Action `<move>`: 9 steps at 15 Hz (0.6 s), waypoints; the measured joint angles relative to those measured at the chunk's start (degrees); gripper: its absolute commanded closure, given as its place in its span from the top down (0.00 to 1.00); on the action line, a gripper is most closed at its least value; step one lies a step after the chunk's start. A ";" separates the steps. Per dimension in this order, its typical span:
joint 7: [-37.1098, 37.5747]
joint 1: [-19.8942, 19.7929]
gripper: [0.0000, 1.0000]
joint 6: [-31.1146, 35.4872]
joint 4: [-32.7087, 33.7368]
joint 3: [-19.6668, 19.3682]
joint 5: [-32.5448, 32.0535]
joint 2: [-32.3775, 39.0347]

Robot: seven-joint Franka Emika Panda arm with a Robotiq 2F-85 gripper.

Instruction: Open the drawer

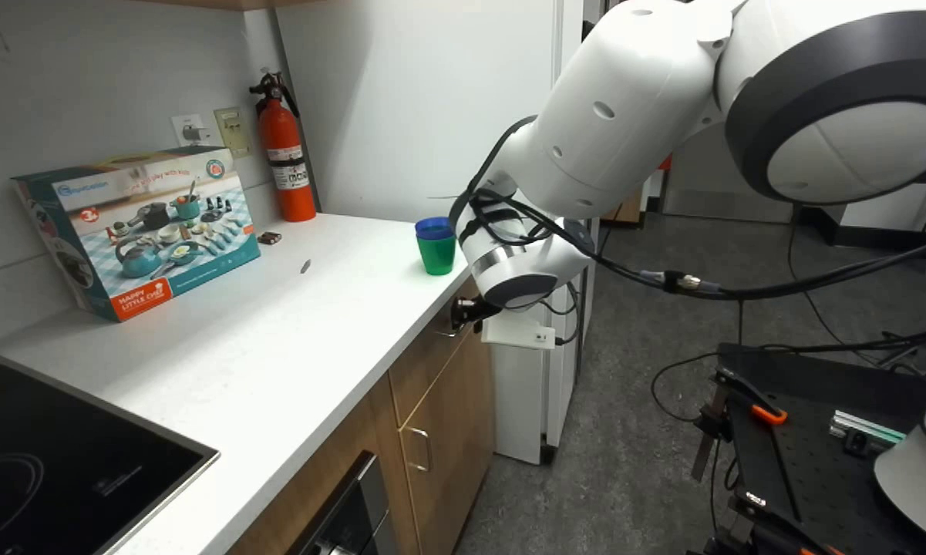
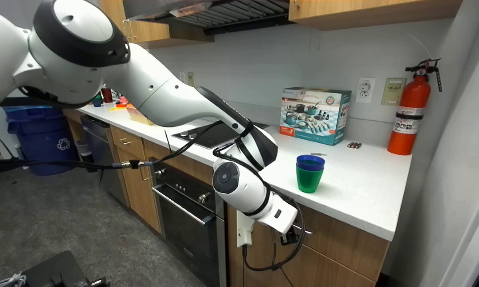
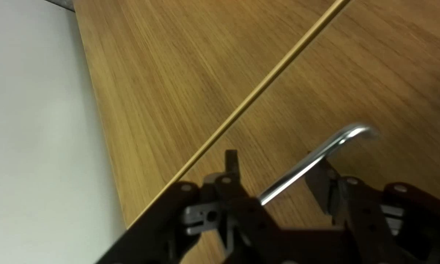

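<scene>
The drawer is the wide brown wood front under the counter, visible in both exterior views (image 1: pixel 412 370) (image 2: pixel 345 243) and in the wrist view (image 3: pixel 406 84). Its front looks flush with the cabinet, so it is closed. Its metal bar handle (image 3: pixel 307 165) also shows in both exterior views (image 1: pixel 449 334) (image 2: pixel 306 230). My gripper (image 3: pixel 273 159) is open at the drawer front, with one finger on each side of the handle bar. The right finger's tip lies partly behind the bar; whether it touches cannot be told. In both exterior views the gripper (image 1: pixel 472 311) (image 2: pixel 289 236) is partly hidden by the wrist.
A brown cabinet door (image 1: pixel 455 439) sits below the drawer. The white counter (image 1: pixel 316 324) overhangs above, with nested blue and green cups (image 1: pixel 436 254) near its edge. A white panel (image 3: pixel 47 128) stands beside the cabinet. An oven (image 2: pixel 187 223) is along the same front. Cables (image 2: pixel 281 265) hang by the wrist.
</scene>
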 measured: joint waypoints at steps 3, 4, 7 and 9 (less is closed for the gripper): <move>0.54 0.33 0.07 0.11 0.53 -0.08 0.09 -0.01; 1.45 0.34 0.06 0.11 0.52 -0.09 0.06 -0.01; 2.86 0.41 0.07 0.11 0.49 -0.12 0.06 -0.01; 2.87 0.50 0.07 -0.06 0.38 -0.21 0.06 0.00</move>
